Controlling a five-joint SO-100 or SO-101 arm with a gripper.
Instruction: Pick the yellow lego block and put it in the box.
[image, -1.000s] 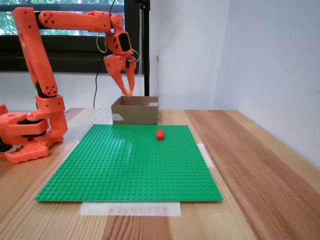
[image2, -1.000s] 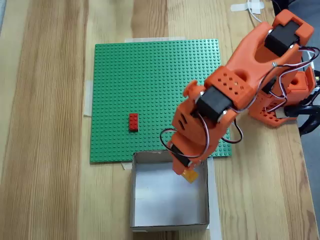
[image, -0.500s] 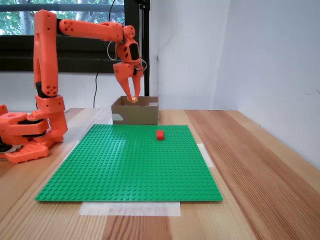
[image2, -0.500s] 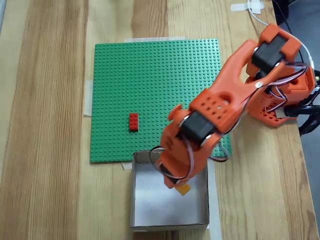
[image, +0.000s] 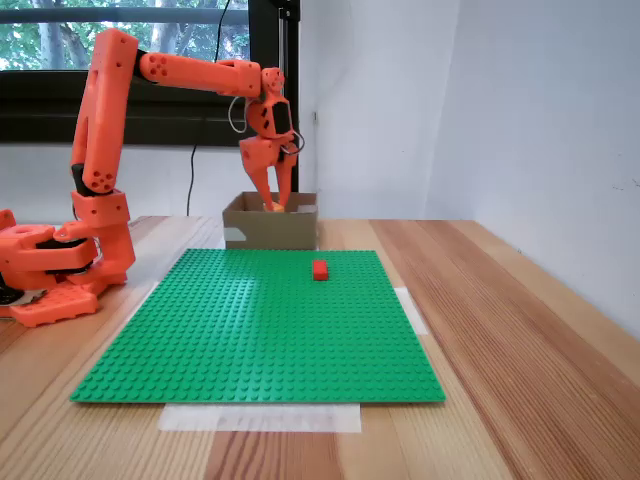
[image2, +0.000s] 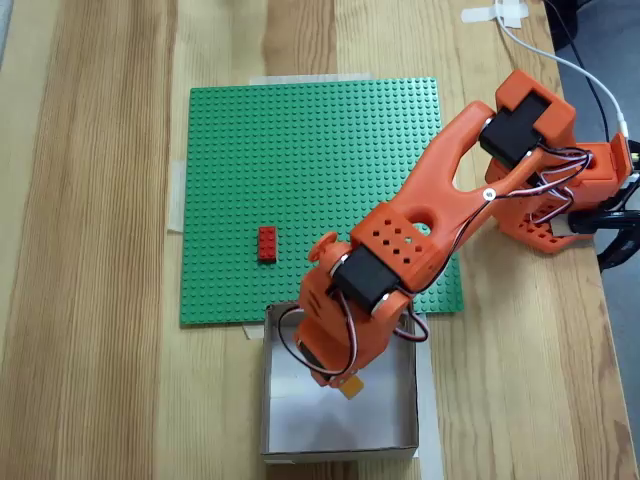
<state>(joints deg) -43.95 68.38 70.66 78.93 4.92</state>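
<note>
Gripper (image: 272, 206) hangs over the open box (image: 270, 228), clenched on the yellow block (image: 272, 207), which peeks out between its tips just at the rim in the side-on fixed view. From above, the block (image2: 350, 387) shows under the gripper (image2: 345, 385), over the box (image2: 285, 440) floor; whether it touches the floor is hard to judge. A red brick (image2: 267, 243) sits on the green baseplate (image2: 300, 150), well apart from the box, on the wooden desk (image2: 90, 250).
</note>
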